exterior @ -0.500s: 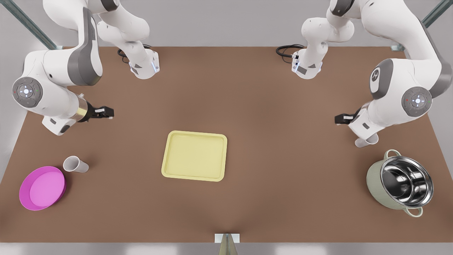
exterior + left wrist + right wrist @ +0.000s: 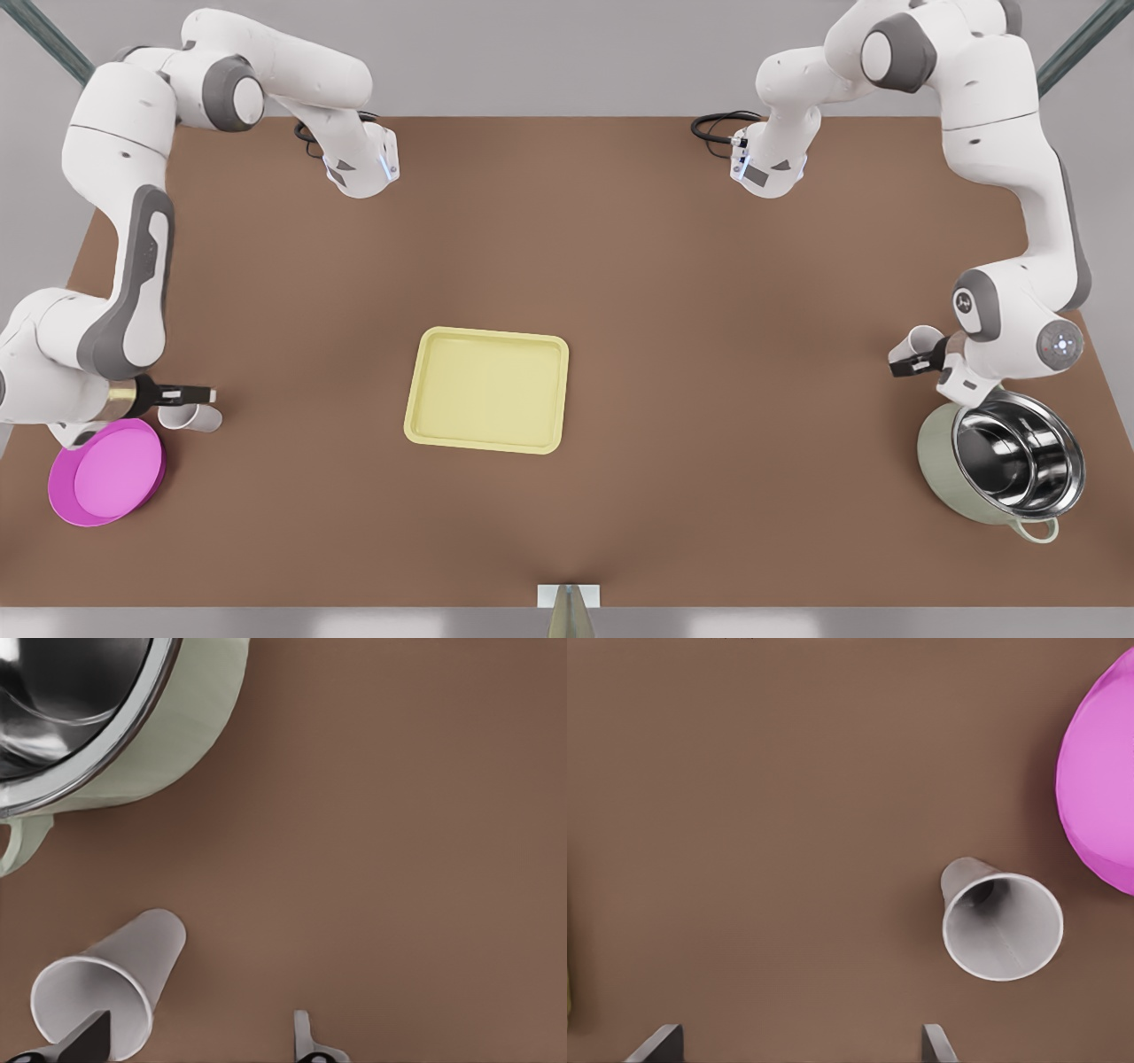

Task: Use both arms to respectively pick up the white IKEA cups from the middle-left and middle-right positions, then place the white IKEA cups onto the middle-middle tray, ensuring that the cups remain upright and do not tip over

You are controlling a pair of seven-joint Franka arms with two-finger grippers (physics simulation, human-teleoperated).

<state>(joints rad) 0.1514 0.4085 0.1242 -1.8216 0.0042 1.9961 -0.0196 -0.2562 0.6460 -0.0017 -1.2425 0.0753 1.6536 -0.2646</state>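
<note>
The pale-yellow tray [image 2: 486, 391] lies flat in the middle of the table. One white cup [image 2: 193, 417] [image 2: 1001, 921] stands beside the pink dish at the front view's left. My right gripper [image 2: 197, 392] [image 2: 797, 1047] hangs just above it, open, and the cup lies beyond one fingertip, off to the side. The other white cup [image 2: 923, 339] [image 2: 111, 979] stands at the front view's right near the pot. My left gripper [image 2: 905, 364] [image 2: 195, 1047] is open right by it, with one finger [image 2: 84, 1041] overlapping the cup's rim.
A round magenta-pink dish [image 2: 106, 471] [image 2: 1103, 788] sits close to the cup at the front view's left. A pale-green pot [image 2: 1001, 465] [image 2: 168, 735] with a shiny steel inside stands just in front of the other cup. Both arm bases stand at the table's far edge.
Both arms have swung toward the table's near side and lowered. The right gripper has come down over the cup by the pink dish. The left gripper now sits beside the cup near the pot.
</note>
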